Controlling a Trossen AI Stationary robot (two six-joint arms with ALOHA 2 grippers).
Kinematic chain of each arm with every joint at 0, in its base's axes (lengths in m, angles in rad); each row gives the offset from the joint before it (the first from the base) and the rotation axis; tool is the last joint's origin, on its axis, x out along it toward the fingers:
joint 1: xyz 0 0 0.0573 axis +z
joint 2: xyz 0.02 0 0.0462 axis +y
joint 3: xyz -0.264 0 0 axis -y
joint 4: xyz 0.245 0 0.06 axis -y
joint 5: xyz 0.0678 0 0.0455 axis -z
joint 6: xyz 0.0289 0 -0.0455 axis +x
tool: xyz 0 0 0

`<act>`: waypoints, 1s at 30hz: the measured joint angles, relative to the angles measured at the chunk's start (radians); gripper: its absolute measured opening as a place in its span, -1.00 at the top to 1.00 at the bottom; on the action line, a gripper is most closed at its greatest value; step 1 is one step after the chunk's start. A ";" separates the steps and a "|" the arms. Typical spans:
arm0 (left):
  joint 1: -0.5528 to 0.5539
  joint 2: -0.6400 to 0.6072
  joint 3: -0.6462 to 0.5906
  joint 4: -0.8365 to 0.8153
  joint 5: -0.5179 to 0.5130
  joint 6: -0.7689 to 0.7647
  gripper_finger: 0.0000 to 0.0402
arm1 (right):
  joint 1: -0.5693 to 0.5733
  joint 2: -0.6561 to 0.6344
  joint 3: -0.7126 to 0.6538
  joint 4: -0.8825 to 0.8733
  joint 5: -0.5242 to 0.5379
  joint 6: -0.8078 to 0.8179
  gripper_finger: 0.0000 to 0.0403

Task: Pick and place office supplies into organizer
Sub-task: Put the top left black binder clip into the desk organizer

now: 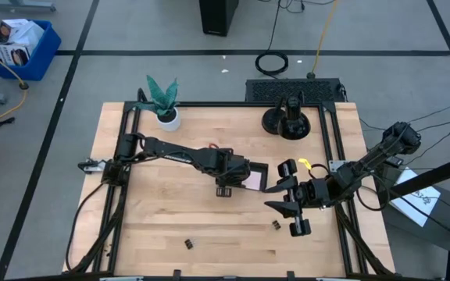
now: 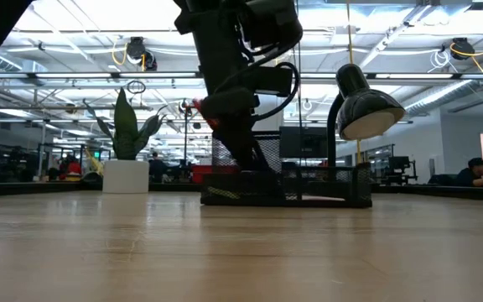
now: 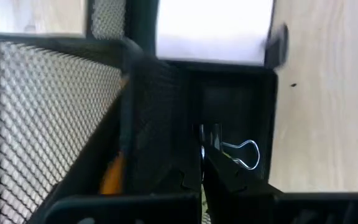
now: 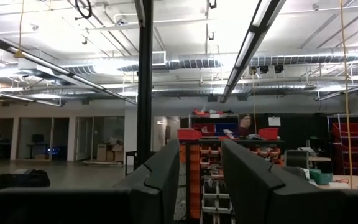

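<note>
Pincers differed: left pincer (image 1: 225,187) pinched shut above the black mesh organizer (image 3: 61,112); right pincer (image 1: 294,204) half-open, empty. Tiny black binder clip (image 3: 244,154), light and stiff, looked best gripped across its body.

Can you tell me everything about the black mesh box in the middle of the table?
The organizer is a low black tray of wire mesh with solid rims and dividers making compartments. It sits flat on the wooden table, near the middle. From above, the left gripper hangs over it and hides much of it; a pale pink pad shows inside. The left wrist view shows a binder clip in one compartment and something orange behind the mesh.
</note>
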 joint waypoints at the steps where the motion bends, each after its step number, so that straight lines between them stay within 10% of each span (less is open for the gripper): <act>1: -0.001 0.002 0.000 -0.001 -0.007 0.001 1.00 | 0.000 0.000 0.000 0.001 0.000 0.000 0.46; 30: -0.024 0.020 -0.002 0.048 -0.098 -0.041 0.74 | 0.000 0.000 0.000 0.007 0.000 0.004 0.46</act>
